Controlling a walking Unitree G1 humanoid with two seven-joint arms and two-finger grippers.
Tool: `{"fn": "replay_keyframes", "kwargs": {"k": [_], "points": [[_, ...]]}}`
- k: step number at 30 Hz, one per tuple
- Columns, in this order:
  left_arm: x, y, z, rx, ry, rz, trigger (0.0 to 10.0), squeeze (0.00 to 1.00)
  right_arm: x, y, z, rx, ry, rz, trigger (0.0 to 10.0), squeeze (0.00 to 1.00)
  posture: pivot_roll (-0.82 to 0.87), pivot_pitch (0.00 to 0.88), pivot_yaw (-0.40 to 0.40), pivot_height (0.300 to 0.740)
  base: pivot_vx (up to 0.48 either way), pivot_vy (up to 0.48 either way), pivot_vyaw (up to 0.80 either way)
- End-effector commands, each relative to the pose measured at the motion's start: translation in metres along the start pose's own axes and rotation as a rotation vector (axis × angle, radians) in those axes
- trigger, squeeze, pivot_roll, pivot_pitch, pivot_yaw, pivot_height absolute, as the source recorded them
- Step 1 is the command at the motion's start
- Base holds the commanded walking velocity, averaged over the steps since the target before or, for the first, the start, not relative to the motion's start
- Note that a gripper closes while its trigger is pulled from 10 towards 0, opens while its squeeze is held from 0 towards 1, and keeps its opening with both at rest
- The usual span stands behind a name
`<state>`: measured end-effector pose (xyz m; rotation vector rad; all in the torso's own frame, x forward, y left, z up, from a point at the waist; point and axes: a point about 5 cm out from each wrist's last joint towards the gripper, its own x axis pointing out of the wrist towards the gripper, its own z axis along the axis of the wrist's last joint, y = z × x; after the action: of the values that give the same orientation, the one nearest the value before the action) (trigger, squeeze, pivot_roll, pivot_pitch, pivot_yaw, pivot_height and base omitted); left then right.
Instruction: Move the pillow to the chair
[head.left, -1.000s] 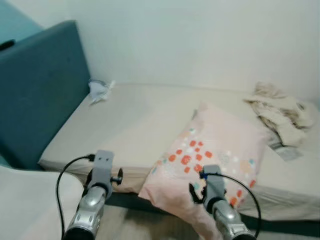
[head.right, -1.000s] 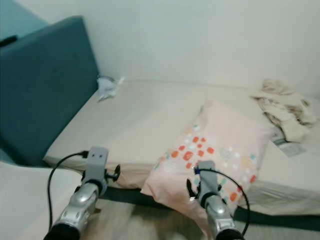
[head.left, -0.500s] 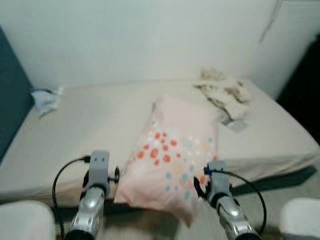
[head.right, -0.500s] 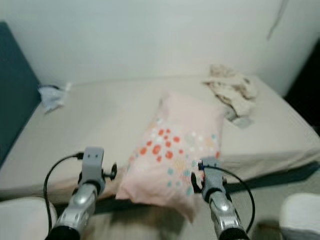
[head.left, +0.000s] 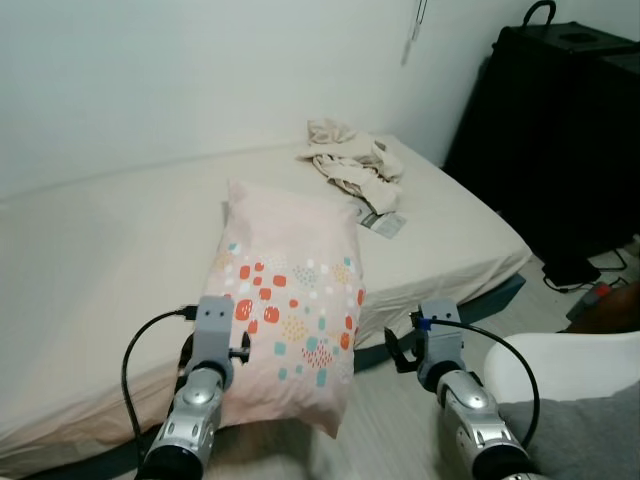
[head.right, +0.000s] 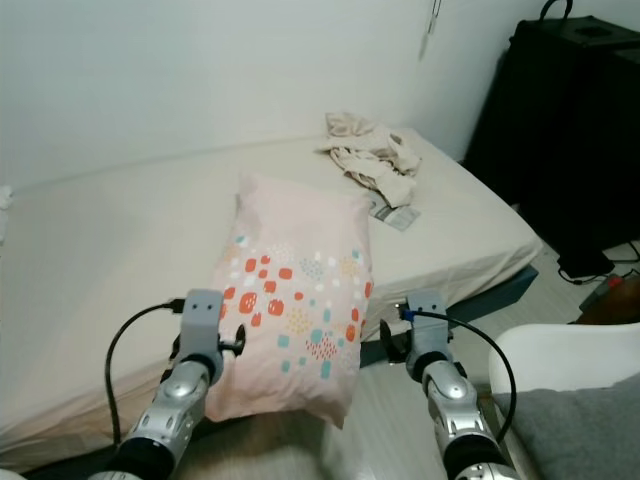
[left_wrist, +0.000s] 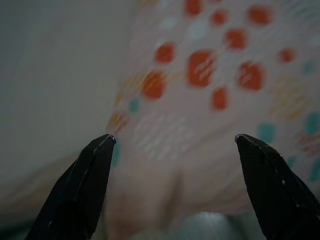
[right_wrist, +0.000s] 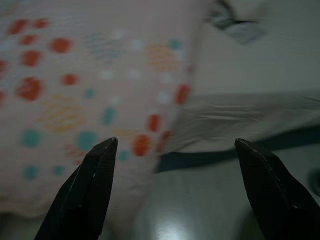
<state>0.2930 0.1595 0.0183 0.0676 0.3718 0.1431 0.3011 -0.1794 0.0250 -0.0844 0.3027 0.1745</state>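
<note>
Room: a white-walled bedroom with a low bed (head.left: 90, 300) covered in a beige sheet, and pale floor beside it.
Pillow: the pink pillow (head.left: 290, 290) with red, orange and teal spots lies on the near side of the bed, its lower end hanging over the mattress edge toward the floor.
Clothes: a crumpled heap of light clothes (head.left: 350, 165) sits near the far corner of the bed, well apart from the pillow, with a small flat packet (head.left: 385, 224) just beside it.
Cabinet: a tall black cabinet (head.left: 560, 130) stands past the end of the bed, cables (head.left: 590, 280) on the floor at its foot.
Chair: the white chair (head.left: 570, 370) is at the robot's right, low in the eye views, a grey cloth (head.left: 590, 440) draped on its seat.
Left gripper: the left gripper (left_wrist: 172, 150) is raised before the pillow's lower left part, fingers spread wide, the spotted fabric close between them but not pinched.
Right gripper: the right gripper (right_wrist: 172, 150) hangs by the pillow's lower right edge, fingers wide apart, over the bed edge and floor, holding nothing.
</note>
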Motion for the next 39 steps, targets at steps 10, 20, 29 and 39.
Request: {"fn": "replay_keyframes", "kwargs": {"k": [10, 20, 29, 39], "points": [[0.002, 0.009, 0.01, -0.036, -0.061, 0.041, 10.0, 0.0, 0.015, 0.024, 0.011, -0.067, 0.02, 0.11, 10.0, 0.0, 0.0, 0.032, -0.085, 0.74, 0.0, 0.0, 0.53], [0.0, 0.004, 0.017, -0.012, -0.108, -0.029, 10.0, 0.0, 0.017, 0.023, 0.015, -0.045, -0.002, 0.077, 10.0, 0.0, -0.02, 0.043, -0.045, 0.74, 0.0, 0.0, 0.0], [0.003, 0.006, 0.022, -0.011, -0.112, -0.025, 10.0, 0.0, 0.013, 0.022, 0.008, -0.037, 0.006, 0.062, 10.0, 0.0, -0.02, 0.046, -0.045, 0.74, 0.0, -0.213, 0.0], [0.003, 0.009, 0.018, -0.051, -0.076, 0.012, 10.0, 0.0, 0.015, 0.022, 0.01, -0.054, 0.017, 0.071, 10.0, 0.0, -0.02, 0.048, -0.069, 0.74, 0.0, -0.096, 0.0]]}}
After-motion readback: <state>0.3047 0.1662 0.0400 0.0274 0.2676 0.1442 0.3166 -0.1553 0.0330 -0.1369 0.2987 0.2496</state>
